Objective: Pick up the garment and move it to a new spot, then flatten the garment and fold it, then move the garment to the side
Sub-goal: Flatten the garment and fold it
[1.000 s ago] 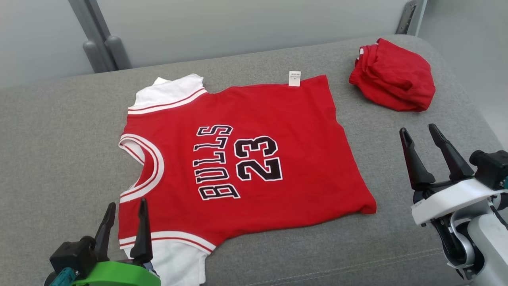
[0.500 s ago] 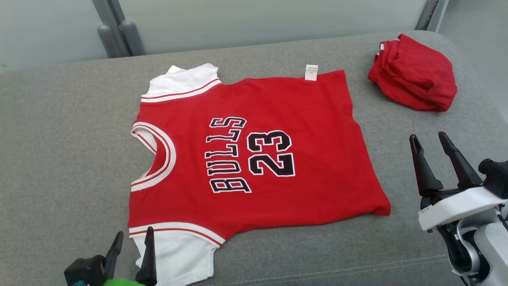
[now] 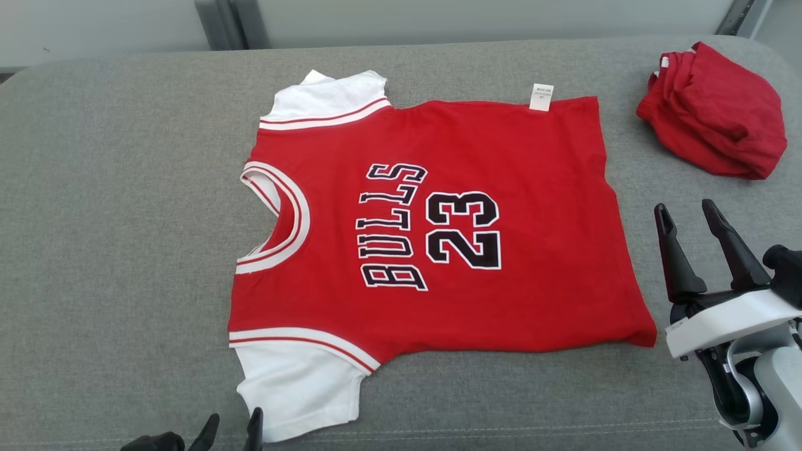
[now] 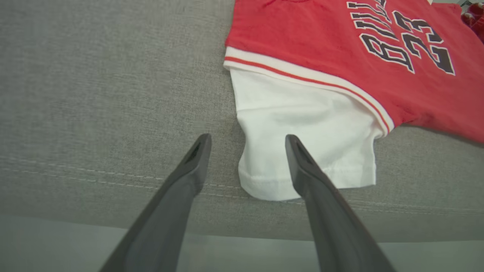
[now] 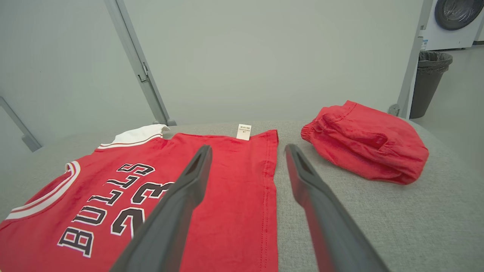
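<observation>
Got jersey [image 3: 438, 238] flat mid-couch [image 3: 113, 219] with left gripper [image 3: 234, 416] and right gripper [image 3: 684, 205] both spread wide and empty, so probably best to pinch sleeve [image 3: 294, 385] at 7 o'clock and hem corner [image 3: 639, 335] at 4 together, then fold evenly toward 12.

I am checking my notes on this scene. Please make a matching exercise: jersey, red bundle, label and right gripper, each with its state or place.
1. jersey
2. bundle
3. label
4. right gripper

a. open, empty
b. crumpled, far right
c. spread flat
d. white, at the jersey's far edge

Pairs: 1-c, 2-b, 3-d, 4-a
</observation>
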You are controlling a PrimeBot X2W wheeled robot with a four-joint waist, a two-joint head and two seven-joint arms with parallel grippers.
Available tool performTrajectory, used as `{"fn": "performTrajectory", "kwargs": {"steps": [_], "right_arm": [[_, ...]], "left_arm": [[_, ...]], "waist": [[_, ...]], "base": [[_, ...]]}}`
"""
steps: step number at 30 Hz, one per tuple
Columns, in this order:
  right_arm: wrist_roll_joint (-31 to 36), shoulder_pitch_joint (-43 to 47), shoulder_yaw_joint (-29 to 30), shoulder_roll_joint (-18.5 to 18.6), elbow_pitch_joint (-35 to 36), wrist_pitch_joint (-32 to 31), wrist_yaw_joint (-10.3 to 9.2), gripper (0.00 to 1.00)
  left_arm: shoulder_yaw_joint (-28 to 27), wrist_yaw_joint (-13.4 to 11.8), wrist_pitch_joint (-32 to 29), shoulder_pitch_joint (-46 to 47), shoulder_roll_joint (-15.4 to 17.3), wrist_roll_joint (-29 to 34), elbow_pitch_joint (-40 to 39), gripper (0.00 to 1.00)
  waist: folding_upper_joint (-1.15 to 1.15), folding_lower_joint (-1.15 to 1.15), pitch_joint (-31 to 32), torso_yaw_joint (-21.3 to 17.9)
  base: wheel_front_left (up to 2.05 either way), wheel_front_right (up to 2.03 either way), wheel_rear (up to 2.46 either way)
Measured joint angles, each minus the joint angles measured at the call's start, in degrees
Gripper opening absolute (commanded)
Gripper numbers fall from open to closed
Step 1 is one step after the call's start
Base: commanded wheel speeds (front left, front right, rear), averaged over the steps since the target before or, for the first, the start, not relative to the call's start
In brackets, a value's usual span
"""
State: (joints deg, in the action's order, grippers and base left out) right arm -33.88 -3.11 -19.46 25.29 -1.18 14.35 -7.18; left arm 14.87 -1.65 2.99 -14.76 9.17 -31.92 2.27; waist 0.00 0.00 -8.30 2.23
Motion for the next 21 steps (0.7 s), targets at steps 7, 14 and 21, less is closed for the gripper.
{"fn": "performTrajectory", "kwargs": {"steps": [7,14,21], "right_arm": [[0.7,-1.2,-1.4,-0.2,0.0,0.0,0.26,1.0],[0.9,-1.6,-1.1,-0.2,-0.2,0.0,0.56,1.0],[1.2,-1.7,-0.7,-0.2,-0.5,0.0,0.57,1.0]], "left_arm": [[-0.1,1.6,-1.5,-0.2,0.0,-2.7,2.2,1.0],[0.2,3.1,-2.0,0.0,0.0,-3.5,3.0,1.0],[0.5,4.4,-2.5,0.2,0.0,-3.8,4.4,0.65]], "waist": [[0.0,0.0,-1.3,0.7],[0.0,0.0,-2.0,-0.6],[0.0,0.0,-2.6,-1.6]], "base": [[0.0,0.0,0.0],[0.0,0.0,0.0],[0.0,0.0,0.0]]}}
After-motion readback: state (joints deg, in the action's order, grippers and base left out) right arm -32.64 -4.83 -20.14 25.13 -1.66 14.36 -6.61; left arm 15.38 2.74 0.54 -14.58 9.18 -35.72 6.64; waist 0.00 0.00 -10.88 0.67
